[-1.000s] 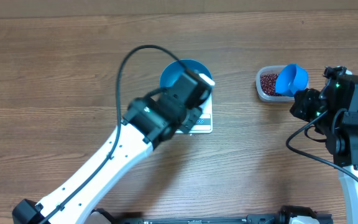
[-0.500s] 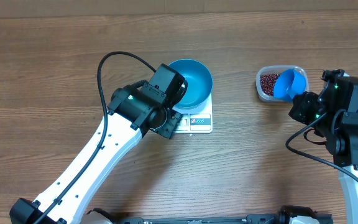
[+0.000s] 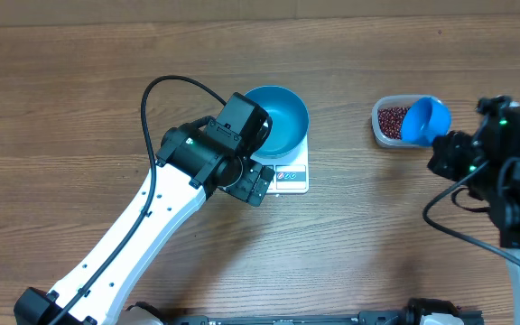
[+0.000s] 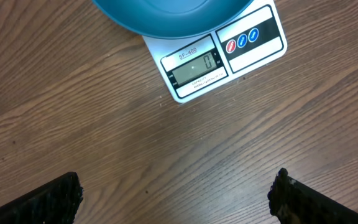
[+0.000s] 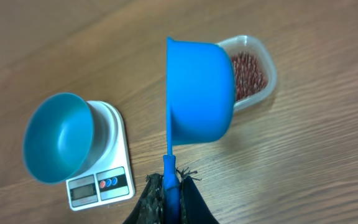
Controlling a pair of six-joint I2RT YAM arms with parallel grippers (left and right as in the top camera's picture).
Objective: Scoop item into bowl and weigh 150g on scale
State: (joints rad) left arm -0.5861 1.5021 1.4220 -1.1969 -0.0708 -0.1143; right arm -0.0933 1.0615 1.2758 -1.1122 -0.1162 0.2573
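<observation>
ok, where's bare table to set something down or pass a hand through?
Free: bare wood between the scale and the tub, the near strip in front of both, and everything left of the left arm. Crowded: the bowl on the scale with the left gripper at its front corner; the scoop over the tub, held by the right gripper.

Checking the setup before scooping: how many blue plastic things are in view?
2. The bowl sits on the scale; the scoop is held in the right gripper at the clear tub. None looks hidden.
</observation>
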